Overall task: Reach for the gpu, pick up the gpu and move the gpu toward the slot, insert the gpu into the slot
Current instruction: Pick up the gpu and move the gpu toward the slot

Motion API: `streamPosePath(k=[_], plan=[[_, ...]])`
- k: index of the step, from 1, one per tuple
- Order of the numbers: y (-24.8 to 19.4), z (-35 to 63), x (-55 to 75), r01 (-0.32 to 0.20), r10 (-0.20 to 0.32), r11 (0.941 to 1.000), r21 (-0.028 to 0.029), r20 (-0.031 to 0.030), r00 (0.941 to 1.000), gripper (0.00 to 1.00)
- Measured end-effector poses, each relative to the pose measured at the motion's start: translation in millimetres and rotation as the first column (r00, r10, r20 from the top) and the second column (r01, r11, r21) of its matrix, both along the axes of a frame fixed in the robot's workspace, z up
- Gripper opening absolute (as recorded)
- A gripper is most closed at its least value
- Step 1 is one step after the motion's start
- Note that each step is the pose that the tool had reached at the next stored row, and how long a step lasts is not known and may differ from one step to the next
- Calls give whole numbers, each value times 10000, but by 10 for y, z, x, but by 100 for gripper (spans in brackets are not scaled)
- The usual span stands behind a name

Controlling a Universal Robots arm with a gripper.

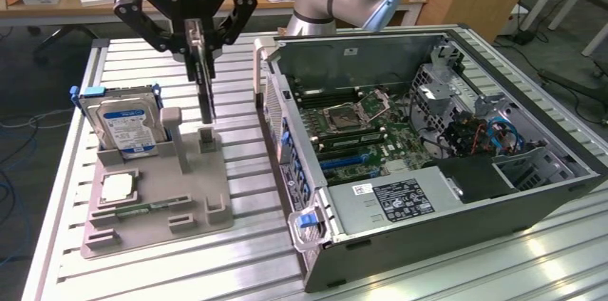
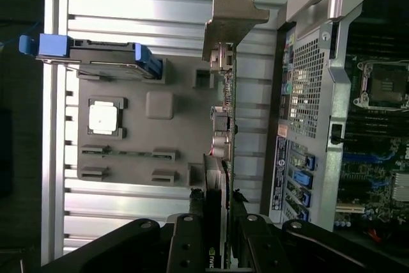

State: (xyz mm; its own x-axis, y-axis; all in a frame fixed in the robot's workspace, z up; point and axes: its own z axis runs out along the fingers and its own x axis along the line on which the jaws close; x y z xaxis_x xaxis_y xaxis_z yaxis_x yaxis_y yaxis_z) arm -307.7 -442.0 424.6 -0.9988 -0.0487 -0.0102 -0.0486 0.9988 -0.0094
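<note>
Counted: one gripper (image 1: 203, 48), one gpu (image 1: 206, 102), one hard drive (image 1: 124, 124), one CPU chip (image 1: 116, 187), one memory stick (image 1: 144, 208), one grey holder block (image 1: 195, 194), one open computer case (image 1: 475, 205) with one motherboard (image 1: 366, 130), and one slatted counter (image 1: 256, 262).

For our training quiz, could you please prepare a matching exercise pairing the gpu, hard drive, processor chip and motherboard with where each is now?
Things: 1 gpu; 2 hard drive; 3 processor chip; 4 motherboard.
Places: A flat on the grey holder; B inside the open case; C held by the gripper; D upright in the holder.
Pairs: 1-C; 2-D; 3-A; 4-B.
</note>
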Motion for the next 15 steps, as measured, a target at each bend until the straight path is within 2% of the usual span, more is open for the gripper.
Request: streamPosePath(k=[15], plan=[[0,0,106,-108,108,9999,9,0,9999,26]])
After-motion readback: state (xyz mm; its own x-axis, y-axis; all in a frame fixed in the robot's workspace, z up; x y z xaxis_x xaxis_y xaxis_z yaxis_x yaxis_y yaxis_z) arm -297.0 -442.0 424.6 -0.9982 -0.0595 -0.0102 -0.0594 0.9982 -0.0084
